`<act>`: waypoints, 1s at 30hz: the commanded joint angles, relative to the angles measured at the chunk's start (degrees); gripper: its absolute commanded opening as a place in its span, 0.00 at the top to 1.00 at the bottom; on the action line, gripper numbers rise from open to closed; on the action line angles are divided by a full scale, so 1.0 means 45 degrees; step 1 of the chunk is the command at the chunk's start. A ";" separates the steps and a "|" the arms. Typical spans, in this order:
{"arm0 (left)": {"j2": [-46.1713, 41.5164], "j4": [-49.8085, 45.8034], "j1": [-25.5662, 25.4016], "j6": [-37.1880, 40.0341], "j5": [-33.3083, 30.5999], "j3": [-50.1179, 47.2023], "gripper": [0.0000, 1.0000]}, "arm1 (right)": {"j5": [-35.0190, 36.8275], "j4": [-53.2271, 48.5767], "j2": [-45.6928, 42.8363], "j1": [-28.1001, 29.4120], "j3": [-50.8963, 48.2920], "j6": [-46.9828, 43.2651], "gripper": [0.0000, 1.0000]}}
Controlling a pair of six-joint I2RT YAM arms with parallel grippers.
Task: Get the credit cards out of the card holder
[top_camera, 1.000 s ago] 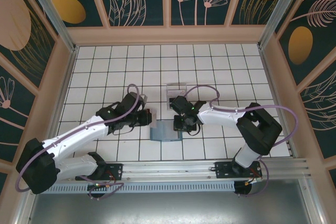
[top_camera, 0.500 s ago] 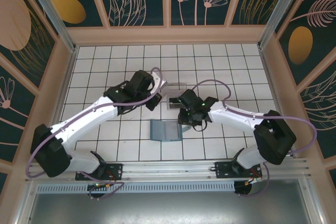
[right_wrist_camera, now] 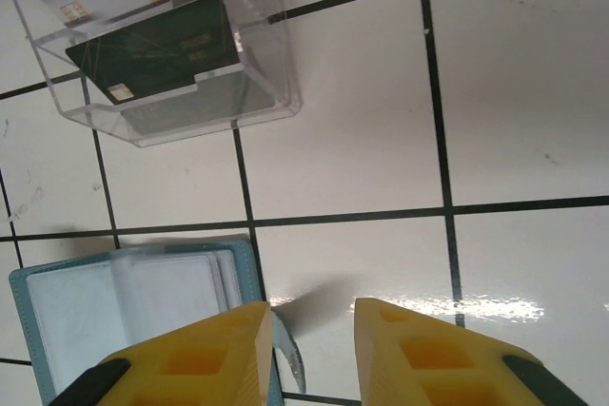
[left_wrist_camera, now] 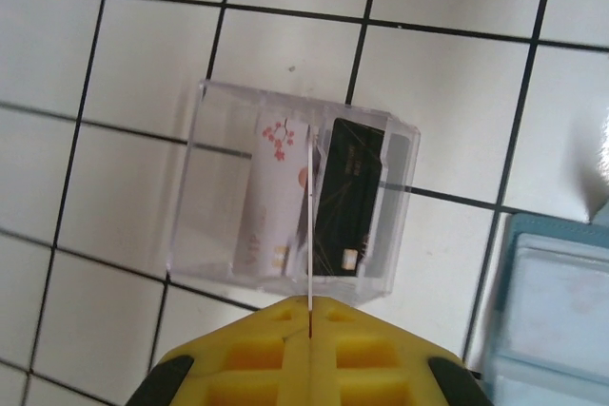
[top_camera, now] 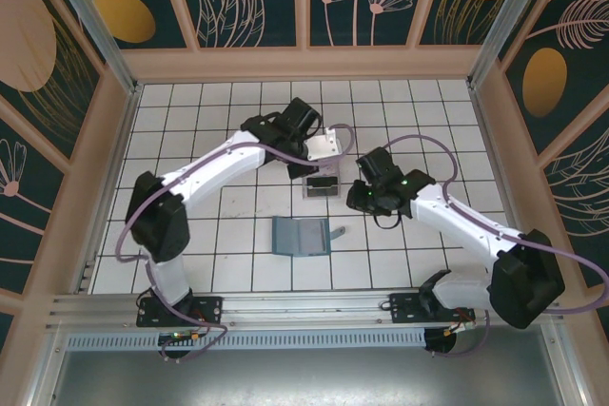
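The left gripper (left_wrist_camera: 310, 309) had its yellow fingers (left_wrist_camera: 243, 357) pressed together at the bottom middle of the left wrist view. They pinched a thin card (left_wrist_camera: 311, 225), seen edge-on as a pale line going up from the tips. Behind this line, in the middle of the frame, a clear box (left_wrist_camera: 214, 187) stood on the white tiled table (left_wrist_camera: 447, 102). Inside the box leaned a white card (left_wrist_camera: 271, 192) with pink flowers on the left and a black card (left_wrist_camera: 347, 197) on the right. The card holder (left_wrist_camera: 557, 306) was in the lower right corner, near the box.

The right gripper (right_wrist_camera: 309, 349) had its fingers (right_wrist_camera: 205, 357) spread apart at the bottom of the right wrist view, and bare tile showed between them. There the card holder lay open in the lower left corner, its teal edge close to the left finger. The box with its two cards was at the upper left.

In the top view the open holder lay near the centre, just below the box.
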 commanded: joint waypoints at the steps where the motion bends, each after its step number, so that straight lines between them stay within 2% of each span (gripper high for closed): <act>1: 0.1062 -0.2105 0.0299 0.2381 0.0717 0.1440 1.00 | 0.0360 -0.0532 -0.0345 -0.0207 -0.0333 -0.0245 0.70; 6: 0.2859 -0.3702 0.0538 0.3476 0.0660 0.3995 1.00 | 0.0310 -0.0605 -0.0503 -0.0405 -0.0563 -0.0215 0.70; 14: 0.5547 -0.5981 0.0795 0.4308 0.1003 0.7556 1.00 | 0.0312 -0.0841 -0.0961 -0.0757 -0.0833 -0.0009 0.70; 21: 0.5967 -0.5952 0.0785 0.4192 0.1308 0.7493 1.00 | 0.0213 -0.0775 -0.0896 -0.0897 -0.0952 0.0009 0.70; 30: 0.5600 -0.5594 0.0793 0.3737 -0.0073 0.8012 1.00 | 0.0019 -0.0561 -0.0572 -0.0917 -0.0753 -0.0204 0.70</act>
